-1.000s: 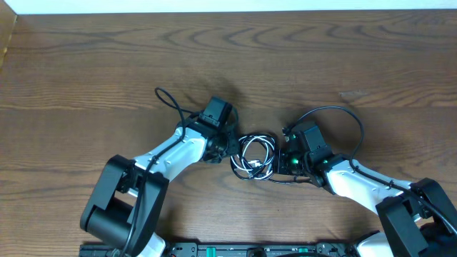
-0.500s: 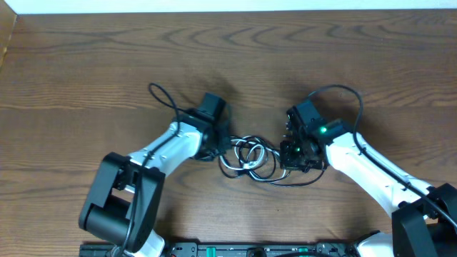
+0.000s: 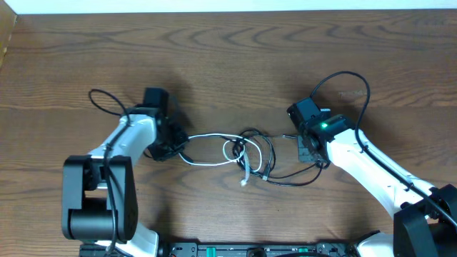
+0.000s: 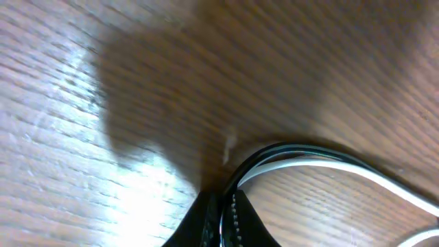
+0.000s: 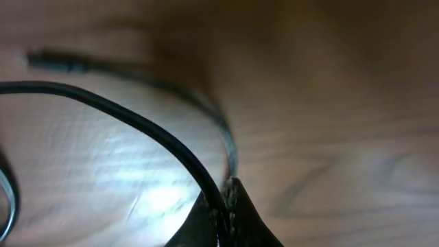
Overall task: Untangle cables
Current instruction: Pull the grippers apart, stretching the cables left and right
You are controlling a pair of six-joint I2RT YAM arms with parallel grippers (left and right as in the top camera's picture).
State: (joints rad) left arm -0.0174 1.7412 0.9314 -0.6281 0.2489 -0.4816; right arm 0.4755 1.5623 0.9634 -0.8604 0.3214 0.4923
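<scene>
Two ends are held well apart – left gripper (image 4: 223, 209) clamped on the white cable (image 4: 322, 163) plus a black one, right gripper (image 5: 223, 206) clamped on a black cable (image 5: 137, 123) – seemingly to stretch the tangle (image 3: 250, 153) loose.

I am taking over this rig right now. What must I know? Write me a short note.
Left gripper: shut on the white cable and a black strand beside it.
Right gripper: shut on a black cable.
Cables: lying on the table between the two grippers, with a knot of loops in the middle.
Done: both sides gripped.
Left: the knot is not yet undone; free it and lay the cables apart.
</scene>
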